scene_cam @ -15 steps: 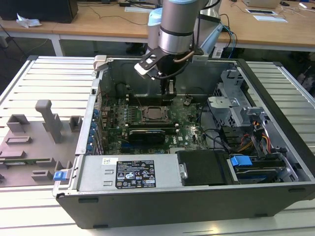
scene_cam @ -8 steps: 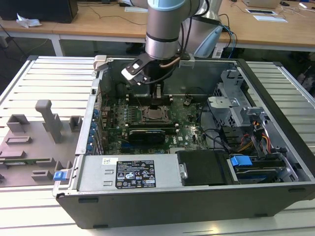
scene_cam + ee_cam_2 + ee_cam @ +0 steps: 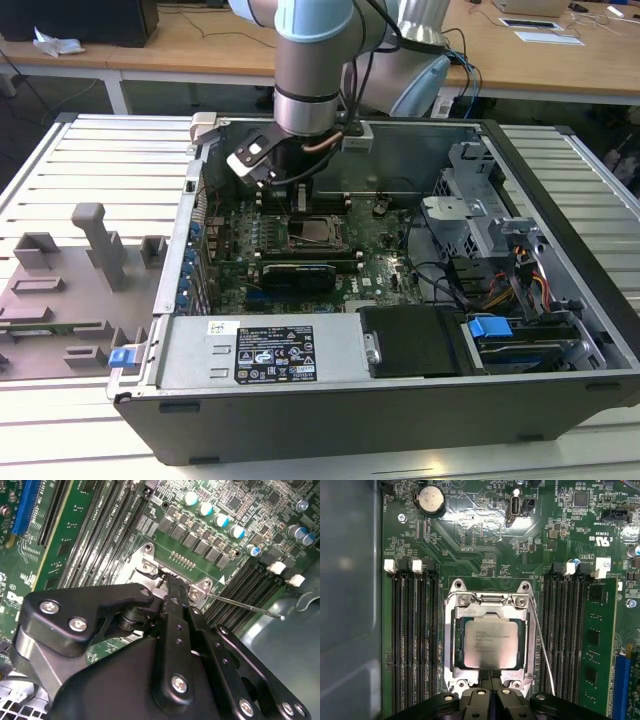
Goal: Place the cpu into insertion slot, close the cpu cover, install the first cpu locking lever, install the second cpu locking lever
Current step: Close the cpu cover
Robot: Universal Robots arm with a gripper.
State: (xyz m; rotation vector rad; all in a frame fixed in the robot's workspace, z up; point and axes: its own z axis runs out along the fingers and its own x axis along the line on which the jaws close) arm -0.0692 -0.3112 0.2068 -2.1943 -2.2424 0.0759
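Exterior view's left to right: grey fixture blocks on the bench, then the open computer case, where the tool hangs over the motherboard at the slot's edge. In the first wrist view the cpu sits in that slot, the cpu cover lying flat over it, and the tool's fingers are pressed together, holding nothing. Just beside them a thin locking lever runs along the slot's side, hinged at the far end, apparently unlatched.
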